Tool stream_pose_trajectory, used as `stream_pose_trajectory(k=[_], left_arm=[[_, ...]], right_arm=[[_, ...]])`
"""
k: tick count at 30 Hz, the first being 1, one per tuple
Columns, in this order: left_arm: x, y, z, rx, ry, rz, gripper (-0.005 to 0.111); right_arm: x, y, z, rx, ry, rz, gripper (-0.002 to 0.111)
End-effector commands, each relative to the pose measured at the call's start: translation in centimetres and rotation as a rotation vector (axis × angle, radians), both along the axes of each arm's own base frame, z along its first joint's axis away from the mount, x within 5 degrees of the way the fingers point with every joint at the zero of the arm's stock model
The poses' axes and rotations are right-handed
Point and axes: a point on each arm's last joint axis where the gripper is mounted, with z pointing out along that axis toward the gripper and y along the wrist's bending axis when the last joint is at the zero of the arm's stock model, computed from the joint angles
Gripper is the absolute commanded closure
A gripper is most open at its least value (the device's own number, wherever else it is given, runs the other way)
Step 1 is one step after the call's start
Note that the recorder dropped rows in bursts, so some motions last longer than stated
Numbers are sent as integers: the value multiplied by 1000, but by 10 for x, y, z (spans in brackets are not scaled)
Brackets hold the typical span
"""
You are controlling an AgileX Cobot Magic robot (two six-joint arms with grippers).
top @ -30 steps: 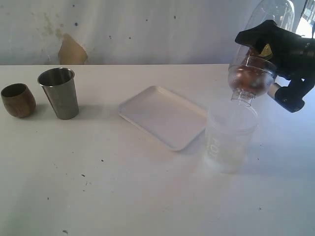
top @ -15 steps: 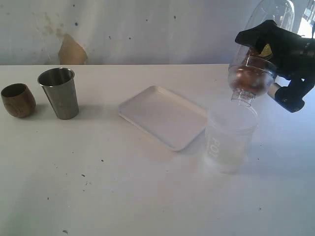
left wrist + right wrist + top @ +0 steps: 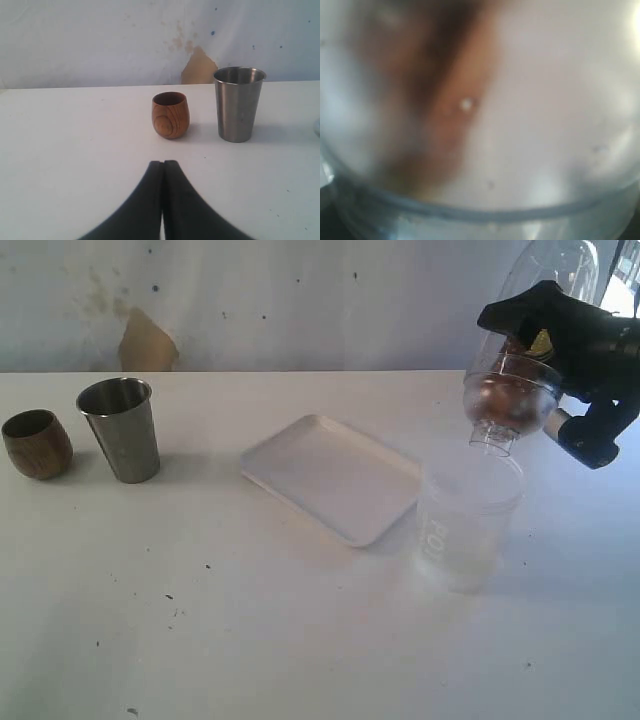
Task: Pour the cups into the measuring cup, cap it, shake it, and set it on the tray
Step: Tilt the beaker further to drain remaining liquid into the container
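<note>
Stained white wall [image 3: 300,300] backs a white tabletop [image 3: 250,640]. Toward the tabletop's right edge, the right fingers [image 3: 530,310] clamp a clear plastic bottle [image 3: 505,390] turned neck-down. Its mouth hangs just above the open top of a wide frosted plastic tub with lettering [image 3: 465,530]. Brownish contents sit bunched in the bottle's shoulder. No stream shows, and whether the tub holds anything I cannot tell. The right wrist view gives only blurred plastic and brown.

The step in hand looks like emptying this bottle into the tub. To do it well:
- The mouth should stay centred inside the tub's rim, low but not touching.
- The tilt should change slowly, since the bunched contents may drop in a rush.
- The grip should be firm without crushing the thin bottle wall.
- The tub looks light, so a nudge could slide it against the flat white rectangular tray [image 3: 330,475] just beside it at mid-tabletop.

The left fingers [image 3: 145,200] are pressed together and empty. They hover well above the tabletop facing the rounded dark-brown wooden cup [image 3: 170,115] and the tapered shiny steel tumbler [image 3: 239,105]. Both cups stand upright, side by side and apart, near the tabletop's left edge. No tall narrow measuring cup with black marks is visible in any view.
</note>
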Motion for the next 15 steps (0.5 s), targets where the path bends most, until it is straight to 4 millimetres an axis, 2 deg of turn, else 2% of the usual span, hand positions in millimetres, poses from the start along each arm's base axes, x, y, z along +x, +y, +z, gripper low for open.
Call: stream_pose_trajectory(k=[1, 15], left_arm=[[0, 0, -1, -9, -1, -2, 107], [0, 0, -1, -9, -1, -2, 107]], right_arm=[[1, 0, 7, 15, -29, 2, 108], [1, 0, 7, -47, -60, 23, 108]])
